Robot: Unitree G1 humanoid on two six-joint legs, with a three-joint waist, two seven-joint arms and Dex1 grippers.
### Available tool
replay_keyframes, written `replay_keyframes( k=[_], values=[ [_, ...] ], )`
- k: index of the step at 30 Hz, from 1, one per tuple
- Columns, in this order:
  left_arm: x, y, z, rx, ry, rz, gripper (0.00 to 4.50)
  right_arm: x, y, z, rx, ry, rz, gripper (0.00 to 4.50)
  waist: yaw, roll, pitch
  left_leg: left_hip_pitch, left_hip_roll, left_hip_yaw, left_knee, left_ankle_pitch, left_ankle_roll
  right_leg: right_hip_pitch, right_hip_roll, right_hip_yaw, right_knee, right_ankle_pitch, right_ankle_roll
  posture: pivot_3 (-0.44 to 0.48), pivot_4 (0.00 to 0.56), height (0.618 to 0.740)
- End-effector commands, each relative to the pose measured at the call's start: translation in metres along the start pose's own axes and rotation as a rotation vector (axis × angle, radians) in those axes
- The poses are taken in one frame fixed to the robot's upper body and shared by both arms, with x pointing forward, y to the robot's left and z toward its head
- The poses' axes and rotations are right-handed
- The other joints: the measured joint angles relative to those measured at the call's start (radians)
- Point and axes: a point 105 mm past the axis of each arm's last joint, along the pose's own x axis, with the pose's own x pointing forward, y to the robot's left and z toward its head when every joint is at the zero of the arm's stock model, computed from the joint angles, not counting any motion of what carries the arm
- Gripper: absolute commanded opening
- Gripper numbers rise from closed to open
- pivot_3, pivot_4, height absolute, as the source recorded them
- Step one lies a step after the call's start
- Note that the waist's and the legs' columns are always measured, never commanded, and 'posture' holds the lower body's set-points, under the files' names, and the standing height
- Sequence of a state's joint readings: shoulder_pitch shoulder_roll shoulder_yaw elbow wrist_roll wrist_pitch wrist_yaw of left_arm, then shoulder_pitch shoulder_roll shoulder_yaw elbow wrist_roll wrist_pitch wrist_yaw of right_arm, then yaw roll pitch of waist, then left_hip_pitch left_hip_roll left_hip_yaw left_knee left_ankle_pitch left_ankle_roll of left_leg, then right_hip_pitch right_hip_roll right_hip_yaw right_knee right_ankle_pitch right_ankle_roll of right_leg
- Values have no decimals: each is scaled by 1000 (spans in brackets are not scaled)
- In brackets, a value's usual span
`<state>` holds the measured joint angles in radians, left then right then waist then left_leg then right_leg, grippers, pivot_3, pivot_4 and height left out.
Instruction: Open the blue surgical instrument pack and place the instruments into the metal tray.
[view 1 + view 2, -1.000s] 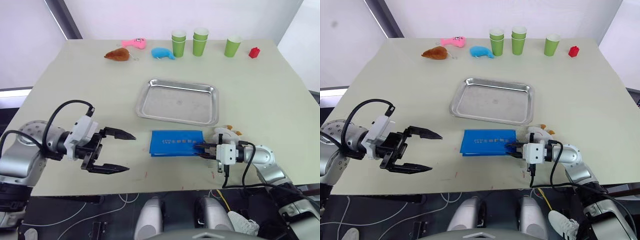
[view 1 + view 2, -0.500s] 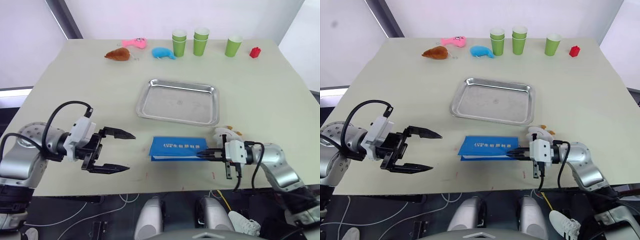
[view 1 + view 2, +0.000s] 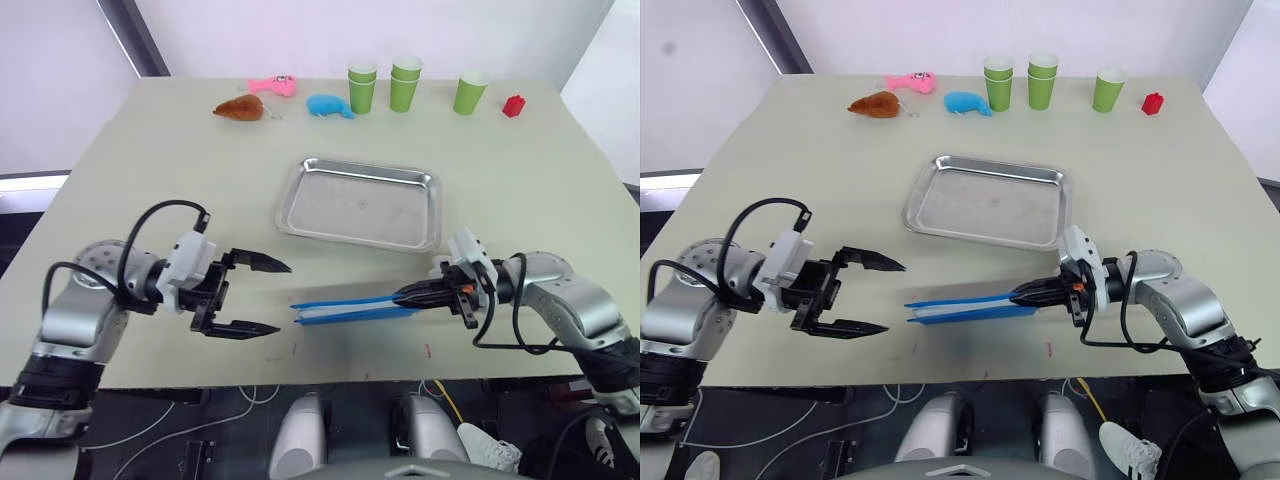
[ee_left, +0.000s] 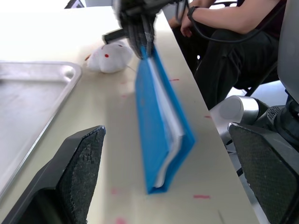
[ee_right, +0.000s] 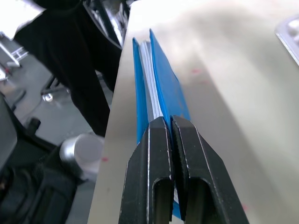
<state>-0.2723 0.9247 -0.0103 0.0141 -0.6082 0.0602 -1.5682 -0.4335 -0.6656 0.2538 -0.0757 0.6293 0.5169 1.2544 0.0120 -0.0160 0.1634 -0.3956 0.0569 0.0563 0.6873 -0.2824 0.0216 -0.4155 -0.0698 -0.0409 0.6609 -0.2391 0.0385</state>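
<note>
Head views: the right gripper (image 3: 412, 295) is pinched tight on one short end of the blue surgical instrument pack (image 3: 350, 309), holding it tipped up on its long edge just in front of the metal tray (image 3: 360, 202), likely so the cover can be peeled open
Left claw: the left gripper (image 3: 262, 297) hovers beside the pack's free end with its two fingers spread wide, gripping nothing, probably ready to catch the cover
Tray: bare, no instruments in it; they are not visible, presumably inside the pack
Table: pale beige top; beyond the tray stand green cups (image 3: 404, 83), plush toys (image 3: 275, 95) and a red block (image 3: 513, 105)
Left wrist view: the pack stands on edge beside the tray's rim, pale lining showing between blue covers; a white plush (image 4: 110, 56) lies near the tray corner; a seated person in dark clothes (image 4: 224, 32) is past the table edge
Right wrist view: both black fingers pressed together on the pack's end, close to the table's front edge
</note>
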Motion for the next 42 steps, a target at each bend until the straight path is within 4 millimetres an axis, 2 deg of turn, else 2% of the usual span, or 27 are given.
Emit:
replay_keyframes(
  k=[1,6,15,17,19,20,21,22,23,26,28,32,34,35,40,42],
  values=[
    [3,4,-4,19,-13,-29,4500,-4,-12,13,30,-36,-28,32,0,0,0,0,0,0,0,0,0,0,0,0,0,0,0,0,150,739],
    [13,19,-9,-23,-89,7,4500,-5,-18,18,64,-52,-27,32,1,0,0,-1,0,0,0,0,0,-1,0,0,0,0,0,0,150,739],
    [30,25,-25,-74,-156,21,4500,-5,-20,18,67,-57,-35,32,0,0,0,-2,0,0,0,0,0,-1,0,0,-1,0,0,0,150,739],
    [31,28,-24,-85,-187,33,4088,-6,-19,17,67,-52,-36,0,0,0,0,-2,0,0,0,0,0,-1,0,0,0,0,0,0,150,739],
    [31,28,-23,-94,-203,34,3495,-7,-19,15,67,-41,-39,0,0,0,0,-2,0,0,0,0,0,-1,0,0,0,0,0,0,150,739],
    [31,29,-23,-98,-205,33,2792,-7,-19,13,66,-33,-40,0,0,0,0,-2,0,0,0,0,0,-1,0,0,0,0,0,0,150,739],
    [31,29,-24,-100,-206,32,2747,-8,-19,12,66,-28,-41,0,0,0,0,-2,0,0,0,0,0,-1,0,0,0,0,0,0,150,739],
    [31,28,-25,-101,-204,32,2237,-8,-19,11,67,-25,-41,0,0,0,0,-2,0,0,0,0,0,-1,0,0,0,0,0,0,150,739],
    [32,28,-26,-98,-202,32,2016,-8,-19,11,68,-25,-41,0,0,0,0,-2,0,0,0,0,0,-1,0,0,0,0,0,0,150,739],
    [34,28,-24,-101,-228,36,693,-7,-19,9,68,-23,-41,0,1,0,0,-2,0,0,0,0,0,-1,0,0,0,0,0,0,150,739],
    [35,27,-24,-101,-232,37,68,-7,-18,7,67,-20,-41,0,2,0,0,-2,0,0,0,0,0,-1,0,0,0,0,0,0,150,739],
    [38,24,-27,-112,-239,37,68,-10,-21,7,40,-16,-67,0,2,0,0,-2,-1,0,0,0,0,-1,0,0,-1,0,0,0,150,739],
    [37,22,-29,-116,-237,41,0,-13,-18,13,50,-48,-56,643,2,0,0,-2,-1,0,0,0,0,-1,0,0,-1,0,0,0,150,739],
    [37,21,-31,-118,-235,42,0,-15,-16,16,56,-59,-52,777,2,0,0,-2,-1,0,0,0,0,-1,0,0,-1,0,0,0,150,739],
    [36,20,-34,-119,-226,46,0,-31,-9,23,51,-78,-81,3035,1,0,0,-2,-1,0,0,0,0,-1,0,0,-1,0,0,0,150,739],
    [36,21,-34,-114,-224,50,0,-44,-7,27,44,-87,-117,3953,1,0,0,-2,-1,0,0,0,0,-1,0,0,0,0,0,0,150,739]
  ],
)
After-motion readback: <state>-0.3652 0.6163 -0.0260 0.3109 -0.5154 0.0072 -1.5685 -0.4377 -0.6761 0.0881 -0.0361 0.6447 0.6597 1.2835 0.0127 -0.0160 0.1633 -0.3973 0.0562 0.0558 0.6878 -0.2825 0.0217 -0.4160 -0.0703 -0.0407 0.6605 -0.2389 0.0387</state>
